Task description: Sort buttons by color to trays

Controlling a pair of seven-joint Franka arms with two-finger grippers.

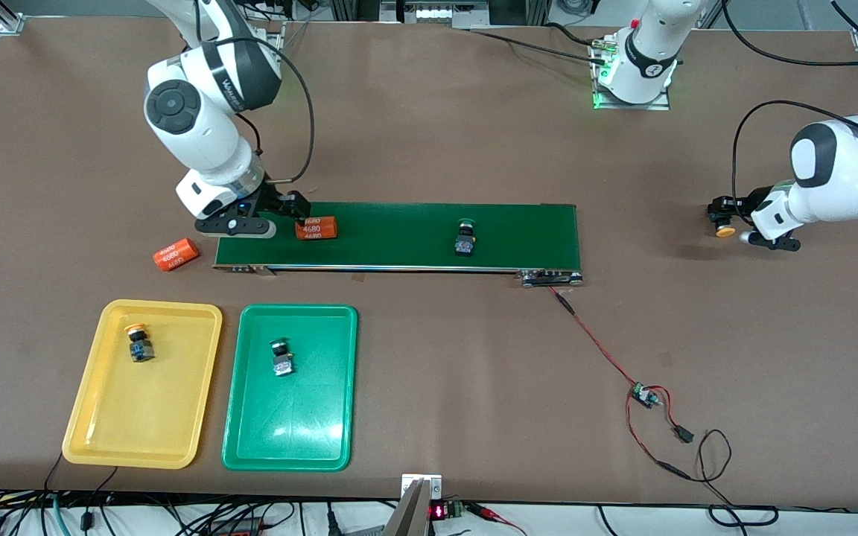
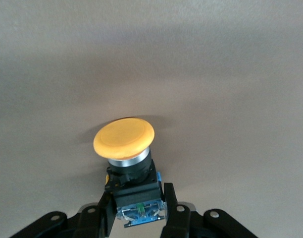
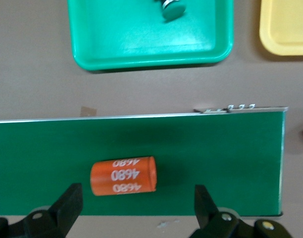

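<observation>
Left gripper [image 2: 140, 214]: fingers closed on the blue-and-black body of a yellow button [image 2: 125, 138], cap pointing away from the wrist; in the front view the left gripper [image 1: 734, 219] holds it up over bare table at the left arm's end, well apart from both trays.
Right gripper [image 3: 136, 208]: fingers spread wide and holding nothing, hovering over the conveyor belt [image 3: 216, 148] at its end toward the right arm, with an orange cylinder [image 3: 123, 176] marked "4680" lying between the fingers' line on the belt.
Belt contents: besides that cylinder, a green button [image 1: 465, 237] lies on the belt nearer the left arm's end, untouched.
Yellow tray [image 1: 101, 417]: holds one yellow-capped button [image 1: 138, 342], placed in the part farther from the front camera.
Green tray [image 1: 302, 432]: holds one green-capped button [image 1: 281, 358], likewise in the part farther from the front camera.
Off-task item: a second orange cylinder [image 1: 176, 254] lies on the table just beside the belt's end.
Progress, as judged: two of four buttons are sorted; one yellow is in hand but not yet delivered; one green on the belt is not yet picked.
</observation>
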